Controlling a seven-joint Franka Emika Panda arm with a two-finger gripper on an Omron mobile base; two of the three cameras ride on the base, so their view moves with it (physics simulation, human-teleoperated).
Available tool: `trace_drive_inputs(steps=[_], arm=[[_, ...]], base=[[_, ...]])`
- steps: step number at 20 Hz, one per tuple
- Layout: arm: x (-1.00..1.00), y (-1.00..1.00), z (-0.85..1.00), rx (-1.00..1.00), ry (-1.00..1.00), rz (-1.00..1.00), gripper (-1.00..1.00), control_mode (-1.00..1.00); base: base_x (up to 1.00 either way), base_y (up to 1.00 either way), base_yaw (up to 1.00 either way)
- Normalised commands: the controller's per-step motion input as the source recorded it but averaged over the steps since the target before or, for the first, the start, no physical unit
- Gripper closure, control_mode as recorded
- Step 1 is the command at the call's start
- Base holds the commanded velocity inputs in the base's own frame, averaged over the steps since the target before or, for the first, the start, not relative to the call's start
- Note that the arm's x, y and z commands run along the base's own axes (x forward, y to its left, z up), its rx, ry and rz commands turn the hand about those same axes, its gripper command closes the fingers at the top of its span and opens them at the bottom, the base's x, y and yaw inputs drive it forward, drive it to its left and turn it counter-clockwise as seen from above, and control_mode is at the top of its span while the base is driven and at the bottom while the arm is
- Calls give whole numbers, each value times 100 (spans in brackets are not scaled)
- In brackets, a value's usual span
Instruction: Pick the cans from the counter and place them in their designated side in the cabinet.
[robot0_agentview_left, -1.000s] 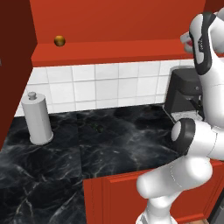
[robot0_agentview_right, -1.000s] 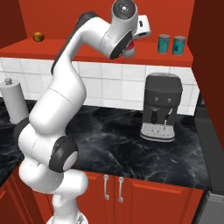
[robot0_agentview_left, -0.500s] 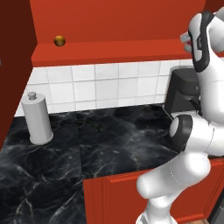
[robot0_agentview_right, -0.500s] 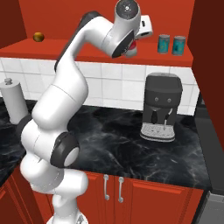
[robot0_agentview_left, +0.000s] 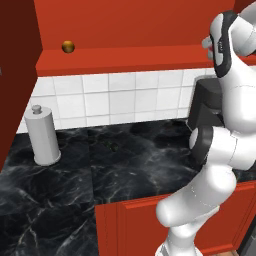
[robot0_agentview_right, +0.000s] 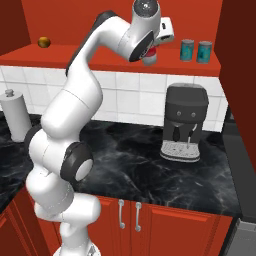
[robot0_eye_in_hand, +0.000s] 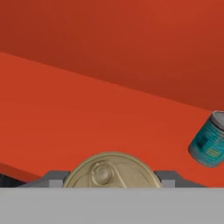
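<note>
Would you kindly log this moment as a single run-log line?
claw: shut on red can | position: above cabinet shelf | shelved: two teal cans at right | ball at left

Red can gripped, over cabinet shelf

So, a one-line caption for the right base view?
Gripper holds a red can over the cabinet shelf, left of two teal cans.

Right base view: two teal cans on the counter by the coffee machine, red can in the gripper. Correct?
Not quite. The right base view shows the two teal cans on the cabinet shelf, above the coffee machine, not on the counter. The gripper does hold the red can.
</note>
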Motion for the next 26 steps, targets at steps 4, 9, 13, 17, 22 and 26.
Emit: trace_drive_inputs(steps=[4,9,13,17,22,26], arm=[[17,-7,0,0,6,0,100,-100],[18,-8,0,0,6,0,100,-100],[21,-9,1,0,6,0,100,-100],[22,-11,3,0,7,0,100,-100],[18,-16,6,0,7,0,100,-100],[17,-17,6,0,6,0,100,-100]], base=[[0,0,0],[0,0,0],[0,0,0],[0,0,0],[0,0,0],[0,0,0]])
